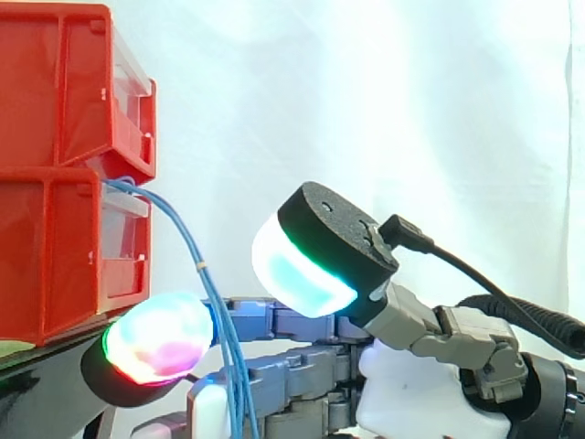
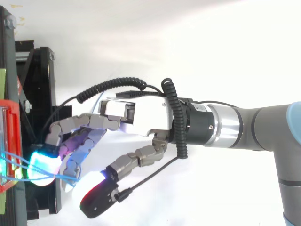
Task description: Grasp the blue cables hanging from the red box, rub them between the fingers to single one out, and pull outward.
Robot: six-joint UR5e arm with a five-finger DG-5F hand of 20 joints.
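Note:
Thin blue cables (image 1: 183, 236) come out between the two stacked red bins (image 1: 55, 101) and hang down in an arc. They drop across the straight fingers of my hand (image 1: 402, 393), which reaches in from the right below the lower bin. One fingertip (image 1: 155, 347) glows green and magenta just left of the cables. The thumb pad (image 1: 306, 265) glows white and cyan and stands raised, apart from the cables. From above, the hand (image 2: 141, 117) stretches left to the bin's front (image 2: 11, 141), with the cables (image 2: 59, 177) running between fingers and thumb.
The bins sit on a black stand (image 2: 40, 94) at the left. A white curtain hangs behind. The arm (image 2: 235, 127) comes in from the right over a white surface.

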